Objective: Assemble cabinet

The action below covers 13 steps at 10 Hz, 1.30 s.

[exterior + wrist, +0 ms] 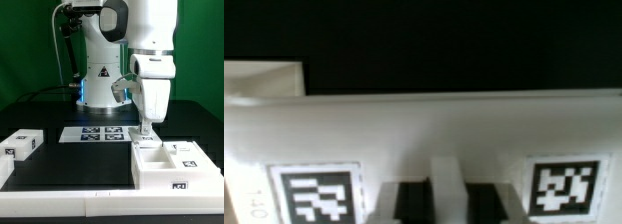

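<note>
Cabinet (160, 172), a large white plastic box with open compartments on top, sits on the black surface (60, 165) toward the exterior view's right. It is close to the white raised border (70, 198) along the near edge. You can see one black-and-white square tag on its front wall.

The white robot arm (150, 60) reaches down over the cabinet's far corner, on the exterior view's left side of the box. Its fingers (147, 127) hold a narrow white upright piece there. You can tell from the wrist view that they are nearly closed, clamped on that piece.

A white tagged part (188, 152) shows at the far right of the box. You cannot tell whether it lies inside a compartment or just beside the cabinet.

One small white drawer block (22, 143), tagged on its front, rests on the surface well apart from the cabinet, at the exterior view's far left. The flat white marker board (100, 133) lies between the two, further back, near the arm's base.

In the wrist view you look straight onto a blurred white panel carrying two square tags, with the two dark gripper fingertips between them. The black surface (455, 45) lies beyond it.
</note>
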Tool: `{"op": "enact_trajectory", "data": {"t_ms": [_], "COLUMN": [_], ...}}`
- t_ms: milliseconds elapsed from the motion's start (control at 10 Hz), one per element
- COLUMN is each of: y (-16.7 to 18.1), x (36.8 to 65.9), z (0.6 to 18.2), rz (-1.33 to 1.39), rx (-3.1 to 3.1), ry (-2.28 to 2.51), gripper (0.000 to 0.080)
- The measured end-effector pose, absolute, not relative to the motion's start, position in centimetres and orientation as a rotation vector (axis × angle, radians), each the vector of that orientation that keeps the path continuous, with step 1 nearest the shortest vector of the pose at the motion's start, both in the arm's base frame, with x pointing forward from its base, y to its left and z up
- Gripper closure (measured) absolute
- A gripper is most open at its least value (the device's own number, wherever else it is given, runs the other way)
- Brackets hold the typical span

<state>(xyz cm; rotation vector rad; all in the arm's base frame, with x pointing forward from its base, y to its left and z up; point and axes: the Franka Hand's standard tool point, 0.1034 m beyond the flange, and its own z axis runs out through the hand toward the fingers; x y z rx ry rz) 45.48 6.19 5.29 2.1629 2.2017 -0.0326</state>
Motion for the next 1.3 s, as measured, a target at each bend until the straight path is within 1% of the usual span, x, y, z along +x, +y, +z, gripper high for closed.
{"op": "enact_trajectory", "data": {"t_ms": [1300], "y": [6.08], "x": [45.52], "z": [5.48], "rz": [-0.068], "rx": [2.145], "ry": [2.219], "gripper": [0.0731]}}
